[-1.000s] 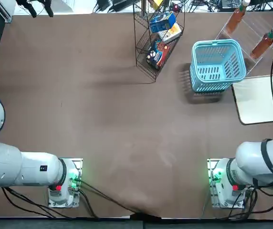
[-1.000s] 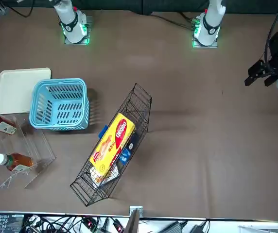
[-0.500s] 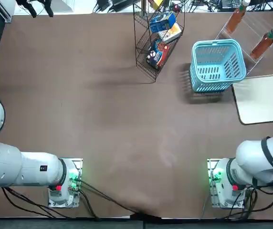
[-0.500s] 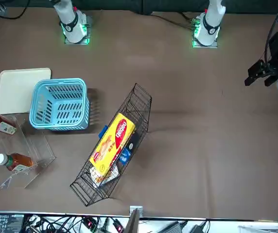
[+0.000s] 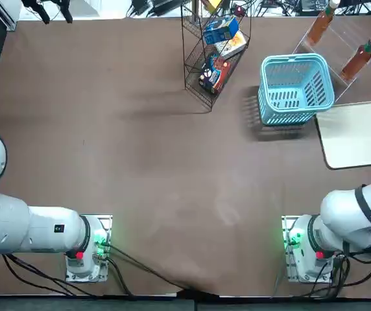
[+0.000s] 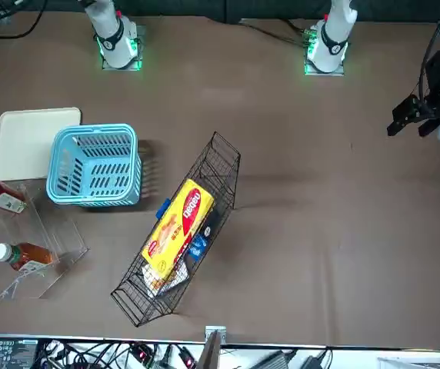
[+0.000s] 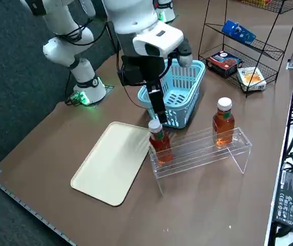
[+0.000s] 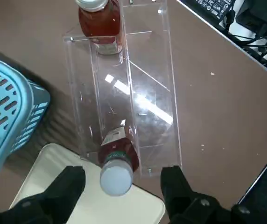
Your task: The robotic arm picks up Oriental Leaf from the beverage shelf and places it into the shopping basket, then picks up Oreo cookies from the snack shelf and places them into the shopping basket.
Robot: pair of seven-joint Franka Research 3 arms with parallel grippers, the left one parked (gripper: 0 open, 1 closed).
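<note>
Two bottles of amber-red tea [image 7: 164,147] with white caps on the clear acrylic shelf [image 7: 203,152], low centre of the right side view; one at its left end, the other farther right. Right hand [image 8: 123,184]: fingers spread, grasping nothing; in the wrist view the nearer bottle's cap shows between them. Turquoise basket [image 7: 177,92] just beyond the shelf, upper centre of the right side view. Cream tray [image 7: 113,161] left of the shelf, flat on the worktop [image 7: 208,205]. Black wire rack [image 7: 249,51], upper right, holds a blue box [image 7: 238,32].
</note>
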